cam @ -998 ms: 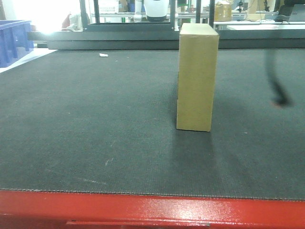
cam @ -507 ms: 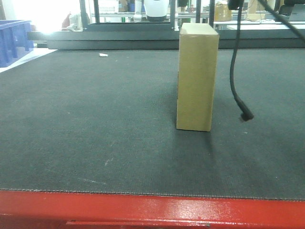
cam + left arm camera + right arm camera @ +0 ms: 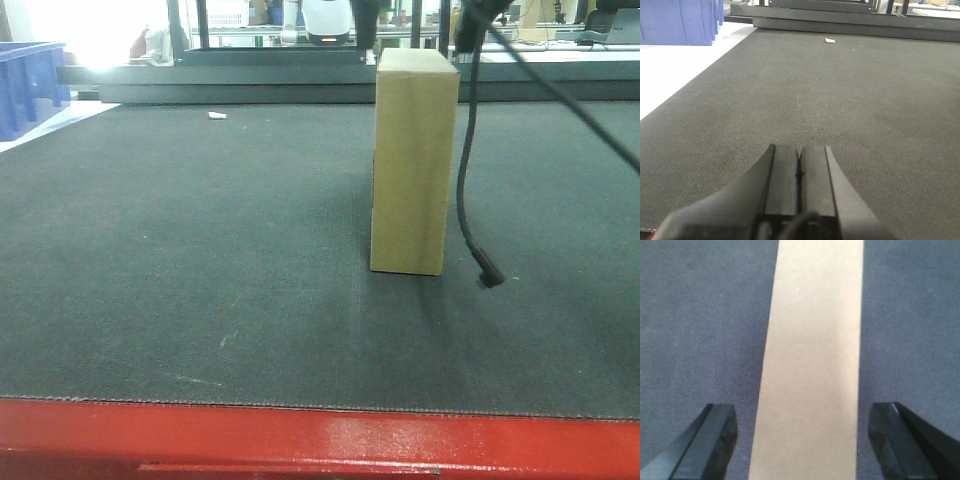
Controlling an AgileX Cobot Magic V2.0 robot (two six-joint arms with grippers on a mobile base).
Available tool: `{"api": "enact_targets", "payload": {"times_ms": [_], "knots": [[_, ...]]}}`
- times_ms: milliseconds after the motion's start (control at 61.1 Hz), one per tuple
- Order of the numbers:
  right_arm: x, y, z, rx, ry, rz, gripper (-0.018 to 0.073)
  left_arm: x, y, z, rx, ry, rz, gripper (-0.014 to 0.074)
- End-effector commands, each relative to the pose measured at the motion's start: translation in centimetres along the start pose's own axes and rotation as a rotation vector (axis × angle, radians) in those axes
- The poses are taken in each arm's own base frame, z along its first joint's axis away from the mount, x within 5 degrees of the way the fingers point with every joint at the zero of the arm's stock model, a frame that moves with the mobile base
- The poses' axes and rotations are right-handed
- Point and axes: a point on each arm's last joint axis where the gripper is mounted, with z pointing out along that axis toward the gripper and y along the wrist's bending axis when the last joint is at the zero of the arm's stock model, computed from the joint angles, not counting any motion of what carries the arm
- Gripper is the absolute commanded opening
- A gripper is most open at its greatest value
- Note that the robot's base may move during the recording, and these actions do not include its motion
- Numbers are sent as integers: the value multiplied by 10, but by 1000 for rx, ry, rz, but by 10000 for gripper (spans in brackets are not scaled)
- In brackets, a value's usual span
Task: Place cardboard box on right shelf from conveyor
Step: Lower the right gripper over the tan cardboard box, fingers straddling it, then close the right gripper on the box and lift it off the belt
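Well, the cardboard box (image 3: 413,165) stands up tall on the conveyor (image 3: 200,250). The right gripper (image 3: 802,415) hangs over it, spread wide (one finger on each side, not touching). The left gripper (image 3: 799,170) is pressed together — nothing in it — low over the conveyor.

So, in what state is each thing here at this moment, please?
cardboard box, standing on the conveyor, not gripped.
right gripper, open, straddling the cardboard box from above.
left gripper, shut, empty.
black cable, hanging loose beside the cardboard box.
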Motion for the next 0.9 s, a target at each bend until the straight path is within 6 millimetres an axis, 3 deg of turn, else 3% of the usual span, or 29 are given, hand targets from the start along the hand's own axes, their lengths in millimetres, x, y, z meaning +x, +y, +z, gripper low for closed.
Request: {"api": "enact_targets", "payload": {"times_ms": [0, 245, 360, 442, 556, 687, 883], "knots": [[-16, 0, -23, -41, -109, 5, 631, -6, 0, -1, -3, -95, -6, -116], [-11, 1, 2, -12, -58, 5, 619, -6, 0, -1, -3, -95, -6, -116], [-8, 2, 10, 2, -29, 3, 492, -6, 0, -1, -3, -95, -6, -116], [-8, 2, 10, 0, -31, -4, 331, -6, 0, -1, -3, -95, -6, -116], [-14, -1, -1, -23, -69, -21, 196, -6, 0, -1, -3, -95, -6, -116], [-24, -7, -22, -60, -141, -83, 195, -6, 0, -1, -3, -95, -6, -116], [-34, -21, -71, -97, -256, -310, 195, -6, 0, -1, -3, -95, -6, -116]]}}
